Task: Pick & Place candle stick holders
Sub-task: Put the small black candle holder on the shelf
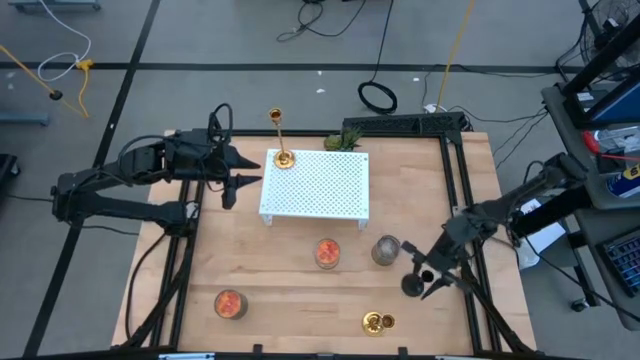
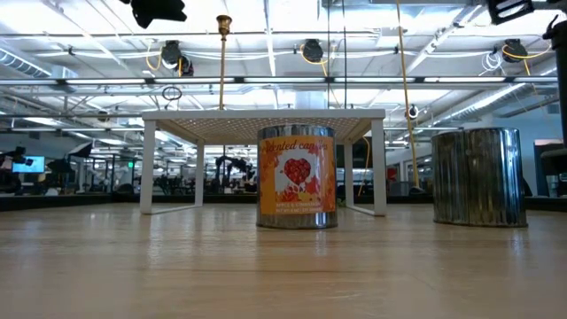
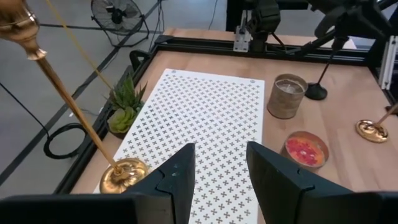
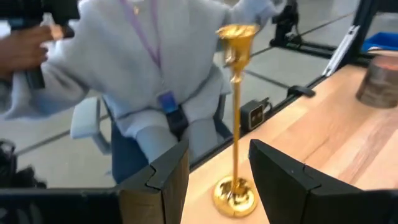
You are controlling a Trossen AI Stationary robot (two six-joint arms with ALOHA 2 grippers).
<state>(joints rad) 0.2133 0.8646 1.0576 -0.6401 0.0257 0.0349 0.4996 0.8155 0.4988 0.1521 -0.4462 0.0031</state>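
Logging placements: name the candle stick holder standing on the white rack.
The gold candlestick at the rack's corner; the other gold one and the black one stand on the table.

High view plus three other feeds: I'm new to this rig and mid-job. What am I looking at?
Two robot arms work at a wooden table. The high view looks down at a slant, the low view looks level across the tabletop, and each wrist view looks out past that arm's own gripper.

A white perforated rack carries one gold candlestick at its corner. The left gripper is open just beside it. The right gripper is open and faces a second gold candlestick at the table edge. A black candlestick stands next to that arm. Candle tins and a small plant are there too. Nothing is held.
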